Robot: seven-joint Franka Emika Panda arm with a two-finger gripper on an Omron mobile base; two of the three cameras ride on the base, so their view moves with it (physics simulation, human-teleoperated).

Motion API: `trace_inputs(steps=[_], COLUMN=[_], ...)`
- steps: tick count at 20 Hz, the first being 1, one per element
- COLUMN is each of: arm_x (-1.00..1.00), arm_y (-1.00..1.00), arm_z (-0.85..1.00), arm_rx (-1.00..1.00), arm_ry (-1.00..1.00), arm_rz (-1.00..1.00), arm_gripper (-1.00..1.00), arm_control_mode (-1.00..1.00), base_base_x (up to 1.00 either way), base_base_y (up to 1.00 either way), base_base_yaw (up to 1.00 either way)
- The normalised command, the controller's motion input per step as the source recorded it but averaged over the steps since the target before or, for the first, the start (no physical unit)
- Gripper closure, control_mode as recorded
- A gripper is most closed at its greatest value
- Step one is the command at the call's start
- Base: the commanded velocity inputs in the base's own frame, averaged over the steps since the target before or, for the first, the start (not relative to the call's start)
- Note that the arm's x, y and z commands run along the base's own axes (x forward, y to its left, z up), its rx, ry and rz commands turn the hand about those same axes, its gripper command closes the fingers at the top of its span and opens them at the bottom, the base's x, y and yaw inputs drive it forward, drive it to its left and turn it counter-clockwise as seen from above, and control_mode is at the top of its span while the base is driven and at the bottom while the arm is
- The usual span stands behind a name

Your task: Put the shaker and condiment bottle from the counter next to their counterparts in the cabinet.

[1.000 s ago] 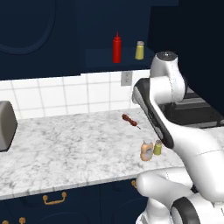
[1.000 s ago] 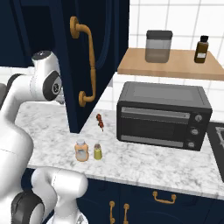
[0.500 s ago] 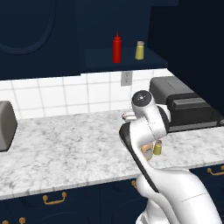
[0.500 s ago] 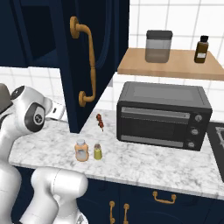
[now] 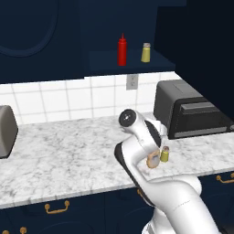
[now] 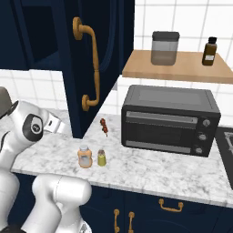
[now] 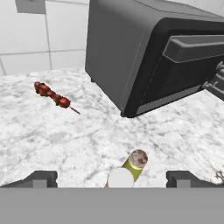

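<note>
A white robot arm stands in front of a long marbled surface [image 5: 68,151] in a dark navy kitchen. Two small containers stand upright near the front edge of that surface, just beside each other. The condiment bottle [image 6: 84,157] is stubby and orange-tan with a pale cap. The shaker [image 6: 101,158] is shorter, olive-yellow, with a grey cap, and sits on the side nearer the toaster oven. In the left base view the arm's elbow partly covers the condiment bottle [image 5: 152,159], while the shaker [image 5: 164,154] stands clear beside it.

The hand [image 7: 111,178] hovers above these two containers and looks down on them. Its two dark fingertips [image 7: 41,178] sit far apart at the bottom of the hand view, so the hand is wide open and grips nothing. Between them appear the bottle's round pale cap [image 7: 120,178] and, just behind it, the shaker [image 7: 135,162] with its speckled grey top.

A black toaster oven [image 6: 169,119] stands on the surface near the containers, toward the back wall. A small skewer of red pieces [image 7: 53,98] lies flat on the surface between the containers and the tiled wall.

Above the surface, the cabinet [image 5: 55,41] has a recessed shelf nook. In it stand a slim red squeeze bottle [image 5: 122,50] and a bright yellow shaker [image 5: 146,53], close together. The cabinet door [image 6: 93,59] hangs open, showing a long brass handle [image 6: 92,63]. A wooden shelf [image 6: 177,66] above the oven carries a grey canister [image 6: 164,48] and a small brown bottle [image 6: 209,51].
</note>
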Motion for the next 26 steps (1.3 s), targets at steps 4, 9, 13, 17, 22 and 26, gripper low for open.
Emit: trace_inputs(steps=[4,9,13,17,22,26], arm_x=[0.19,0.18,0.18,0.19,-0.18,-0.19], arm_y=[0.12,0.03,0.00,0.00,-0.06,-0.10], arm_z=[-0.39,-0.55,-0.55,-0.42,-0.12,-0.06], arm_rx=[0.03,0.01,0.03,0.04,0.09,0.08], arm_ry=[0.01,0.00,0.00,0.00,0.00,0.00], arm_rz=[-0.12,-0.14,-0.16,-0.17,-0.16,-0.16], arm_gripper=[-1.00,-1.00,-1.00,-1.00,-1.00,-1.00], arm_control_mode=[-1.00,-1.00,-1.00,-1.00,-1.00,-1.00], base_base_x=[0.00,0.00,0.00,0.00,0.00,0.00], base_base_y=[0.00,0.00,0.00,0.00,0.00,0.00], base_base_yaw=[0.00,0.00,0.00,0.00,0.00,0.00])
